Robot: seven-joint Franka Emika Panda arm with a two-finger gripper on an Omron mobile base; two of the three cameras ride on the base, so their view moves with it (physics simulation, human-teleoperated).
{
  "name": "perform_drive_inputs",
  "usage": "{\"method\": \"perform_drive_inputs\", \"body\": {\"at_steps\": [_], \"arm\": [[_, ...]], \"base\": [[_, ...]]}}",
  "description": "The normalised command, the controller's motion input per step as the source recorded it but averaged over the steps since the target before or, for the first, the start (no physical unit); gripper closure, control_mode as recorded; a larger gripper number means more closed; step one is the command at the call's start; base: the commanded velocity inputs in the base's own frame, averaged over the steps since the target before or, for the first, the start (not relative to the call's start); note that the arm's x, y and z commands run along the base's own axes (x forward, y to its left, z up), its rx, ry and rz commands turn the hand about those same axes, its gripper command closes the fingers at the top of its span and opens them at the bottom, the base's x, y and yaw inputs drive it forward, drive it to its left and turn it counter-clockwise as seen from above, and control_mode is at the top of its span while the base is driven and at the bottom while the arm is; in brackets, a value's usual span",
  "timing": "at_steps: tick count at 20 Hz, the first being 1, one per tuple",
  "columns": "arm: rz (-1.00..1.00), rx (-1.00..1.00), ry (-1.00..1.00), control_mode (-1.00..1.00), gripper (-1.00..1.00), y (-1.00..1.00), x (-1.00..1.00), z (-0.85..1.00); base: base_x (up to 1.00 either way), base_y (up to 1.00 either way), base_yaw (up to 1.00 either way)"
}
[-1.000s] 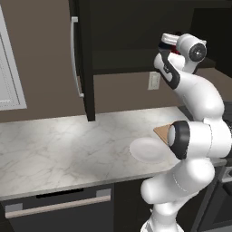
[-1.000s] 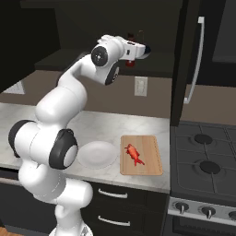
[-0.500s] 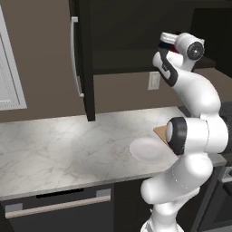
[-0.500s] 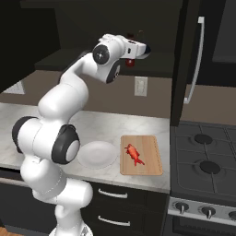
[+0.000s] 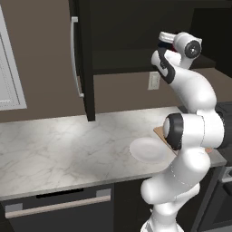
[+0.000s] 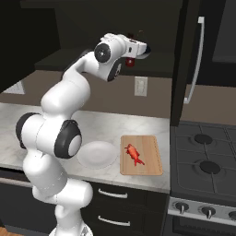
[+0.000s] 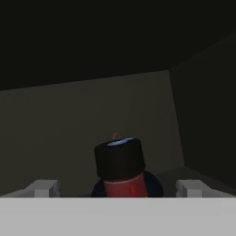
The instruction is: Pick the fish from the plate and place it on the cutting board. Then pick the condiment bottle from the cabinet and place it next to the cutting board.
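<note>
Fish [image 6: 134, 153] already lay on the cutting board [image 6: 152, 169]. Jaws stood spread either side of the condiment bottle [image 7: 120, 170] on the cabinet [image 5: 131, 36] shelf; closing off-centre on its cap could topple it backward.

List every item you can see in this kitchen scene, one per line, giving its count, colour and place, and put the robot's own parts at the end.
fish: one, red-orange, on the cutting board
cutting board: one, light tan, on the counter right of the plate
plate: one, white, on the counter
condiment bottle: one, red with black cap, inside the cabinet
cabinet: one, dark, door open
counter: one, grey-white marble
stove: one, dark, right of the counter
wall outlet: one, white
gripper: one, open, facing the bottle
</note>
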Motion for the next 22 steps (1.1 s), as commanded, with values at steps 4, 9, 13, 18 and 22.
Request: {"method": "perform_drive_inputs", "body": {"at_steps": [4,9,13,18,22], "arm": [[0.00,0.00,0.00,-1.00,-1.00,-0.03,0.14,-0.02],[0.00,0.00,0.00,-1.00,-1.00,-0.04,0.13,-0.02],[0.00,0.00,0.00,-1.00,-1.00,-0.05,0.12,-0.01],[0.00,0.00,0.00,-1.00,-1.00,-0.04,0.10,0.00],[-0.01,0.01,0.01,-1.00,-1.00,-0.05,0.07,0.00]], "base": [[0.00,0.00,0.00],[0.00,0.00,0.00],[0.00,0.00,0.00],[0.00,0.00,0.00],[0.00,0.00,0.00]]}}
